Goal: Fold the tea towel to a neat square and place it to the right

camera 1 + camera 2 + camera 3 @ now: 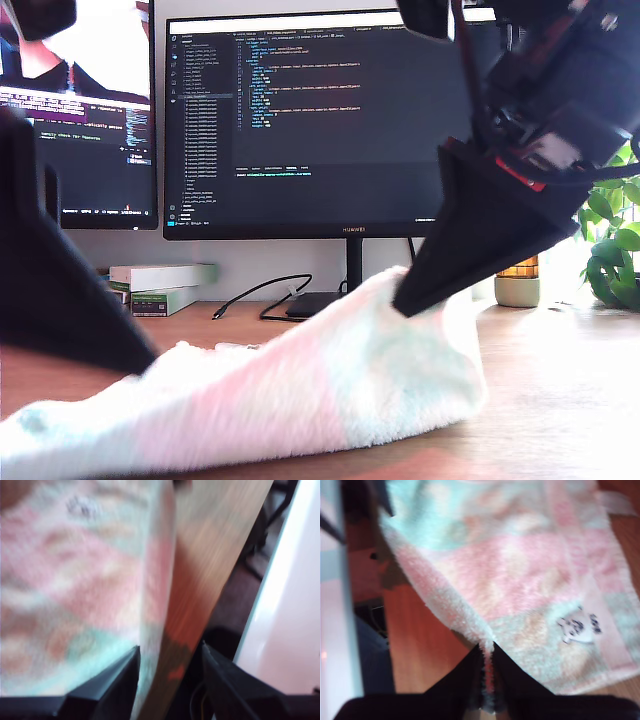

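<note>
Clearly the fold is only under way; the tea towel (300, 400) lies on the wooden desk (560, 400) in front of the monitor (320, 120), spread low toward the exterior view's left and drawn up into a peak toward that view's right, where a dark gripper has one edge lifted off the wood; by my reading that is my second gripper (487, 685), whose wrist view shows the jaws pressed together on a thin edge of the cloth, with the pink, mint and white checks hanging away from it and the small white label (577, 627) with black marks facing the camera; my first gripper (170, 670) stands spread, one finger against the towel's edge and the other over bare wood, and it grips nothing that I can see; whether it is the dark shape at the exterior view's left I judge likely but cannot confirm, as the wrist picture is blurred; as for progress, no crease is laid flat yet and no square exists, so I would put this early in the first fold; carrying the lifted edge across, folding again, squaring up and setting the towel aside all appear left to do.
</note>
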Controlling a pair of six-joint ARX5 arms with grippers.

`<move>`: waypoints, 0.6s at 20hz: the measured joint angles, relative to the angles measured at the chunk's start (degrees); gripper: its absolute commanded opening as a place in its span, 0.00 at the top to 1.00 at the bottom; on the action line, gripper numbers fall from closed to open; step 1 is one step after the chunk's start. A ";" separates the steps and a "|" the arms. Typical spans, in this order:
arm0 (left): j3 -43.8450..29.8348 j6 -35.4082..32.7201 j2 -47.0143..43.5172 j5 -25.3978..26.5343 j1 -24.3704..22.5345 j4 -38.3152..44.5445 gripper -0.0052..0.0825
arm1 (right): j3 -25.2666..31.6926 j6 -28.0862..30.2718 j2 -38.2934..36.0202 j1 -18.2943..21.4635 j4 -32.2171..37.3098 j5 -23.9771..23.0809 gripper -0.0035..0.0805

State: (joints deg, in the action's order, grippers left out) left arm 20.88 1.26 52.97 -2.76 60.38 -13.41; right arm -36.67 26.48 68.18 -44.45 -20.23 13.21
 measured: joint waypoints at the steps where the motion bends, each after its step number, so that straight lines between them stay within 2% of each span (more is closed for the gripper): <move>1: 0.00 -0.09 1.20 1.14 0.00 -0.04 0.53 | 0.00 -0.52 0.00 0.61 -0.02 0.39 0.97; 5: 0.00 -0.44 4.02 7.48 0.00 0.92 0.53 | 0.00 -0.81 0.00 1.44 -0.04 1.46 0.97; 12: 0.00 -0.44 6.19 8.20 0.00 1.46 0.53 | 0.00 -0.81 0.00 3.17 -0.02 1.51 0.97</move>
State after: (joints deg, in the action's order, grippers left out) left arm 20.88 0.82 59.16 5.43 60.38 -11.94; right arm -36.67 25.67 68.18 -41.28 -20.25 14.72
